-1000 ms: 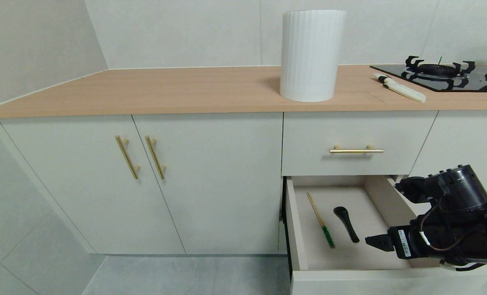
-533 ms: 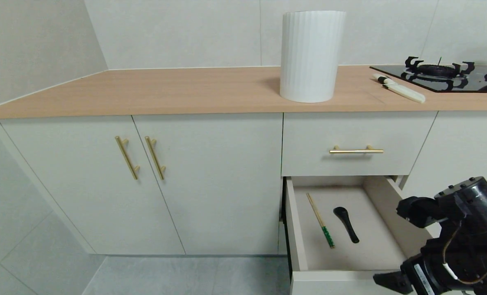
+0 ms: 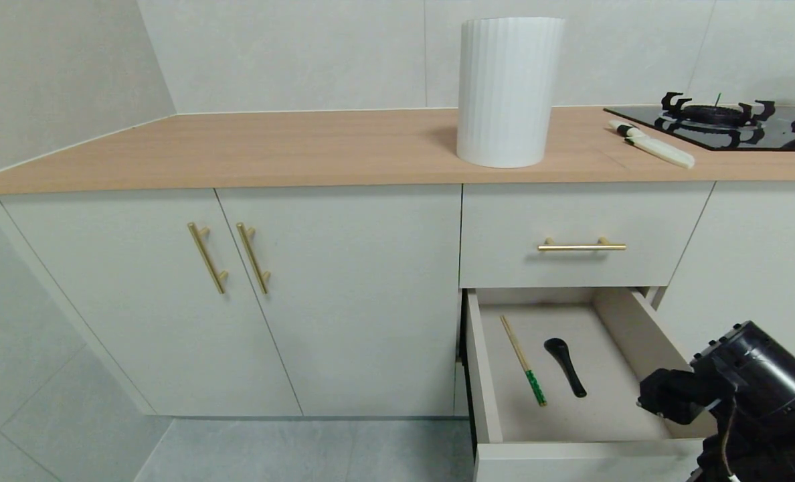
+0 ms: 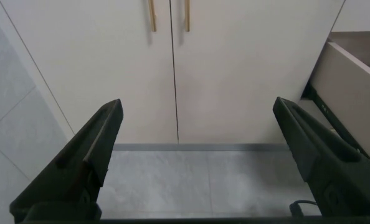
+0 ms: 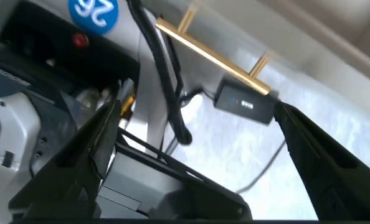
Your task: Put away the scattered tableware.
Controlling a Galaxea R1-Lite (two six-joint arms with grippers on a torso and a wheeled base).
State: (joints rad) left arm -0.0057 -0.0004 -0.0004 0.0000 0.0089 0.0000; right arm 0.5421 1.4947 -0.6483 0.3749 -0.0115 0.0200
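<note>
Look in the pulled-out drawer [image 3: 483, 375]. The chopsticks [image 3: 523, 361] and the black spoon [image 3: 565, 367] lie side by side on its floor, near each other but not touching. The drawer's front is cut off at the bottom of the head view.

Up on the counter [image 3: 270, 150], the white knife [image 3: 652, 142] lies just beside the stove [image 3: 719, 124] (you can't tell if its far end touches the black glass). A tall white tub [image 3: 510, 90] stands to its left.

Your right arm [image 3: 752, 368] sits low by the drawer's right wall, cut off at the corner. Your right claw [image 5: 197, 106] is spread wide with nothing in it, and a gold handle [image 5: 213, 53] shows past it. Your left claw [image 4: 196, 109] is spread wide too and holds nothing. It faces the cupboard doors [image 4: 247, 68] and the floor [image 4: 191, 180].
</note>
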